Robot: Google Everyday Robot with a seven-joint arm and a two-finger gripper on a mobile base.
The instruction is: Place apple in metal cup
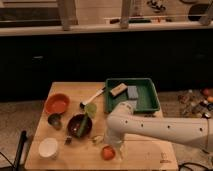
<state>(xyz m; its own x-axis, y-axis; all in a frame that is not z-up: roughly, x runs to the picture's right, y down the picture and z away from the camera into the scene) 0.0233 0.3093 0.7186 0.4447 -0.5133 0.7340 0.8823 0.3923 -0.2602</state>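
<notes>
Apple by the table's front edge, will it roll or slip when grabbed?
The apple looks round, so it would probably roll if nudged on the flat table. It likely stays rigid under a squeeze, though its curved skin may slip. The gripper hangs just beside it.

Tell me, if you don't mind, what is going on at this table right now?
The robot's white arm reaches in from the right over the wooden table. Its claw is down right beside the apple near the front edge. The apple is not yet in the metal cup, which stands apart on the left, between the orange bowl and the dark bowl.
</notes>
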